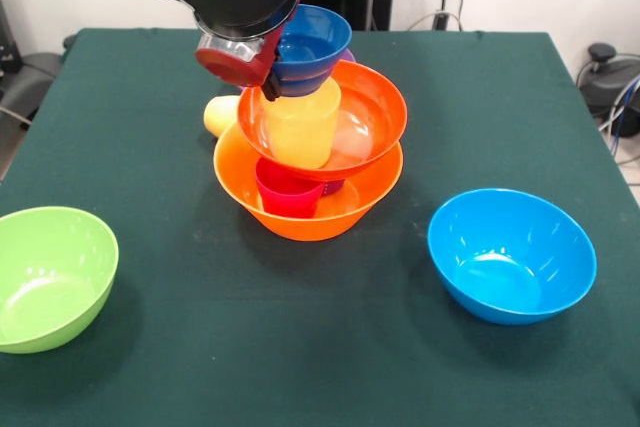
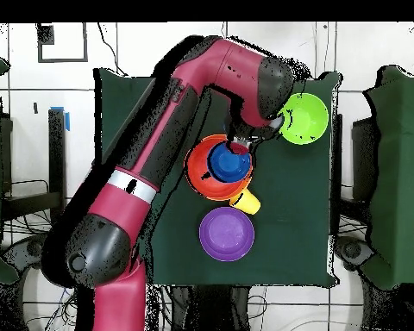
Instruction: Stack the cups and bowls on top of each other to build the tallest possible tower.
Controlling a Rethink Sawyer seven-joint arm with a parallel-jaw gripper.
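Note:
The tower stands mid-table. Its base is the large orange-yellow bowl [image 1: 300, 215] [image 2: 193, 172], with a red-pink cup [image 1: 288, 195] and a purple sliver inside it. The red-orange bowl [image 1: 365, 117] [image 2: 212, 183] rests above them. An orange-yellow cup [image 1: 300, 127] stands in it, and the small dark blue bowl [image 1: 312, 42] [image 2: 229, 160] sits on top. My gripper [image 1: 270, 82] [image 2: 242, 142] is at the blue bowl's left rim; its grip is hidden. A pale yellow cup [image 1: 220, 115] [image 2: 245, 202] lies beside the tower.
The light blue bowl [image 1: 512, 255] stands apart at the front right. The lime green bowl [image 1: 50, 277] [image 2: 304, 118] stands at the front left edge. The purple bowl [image 2: 226, 233] sits on the robot's side of the tower. The arm hides part of the table in the overhead view.

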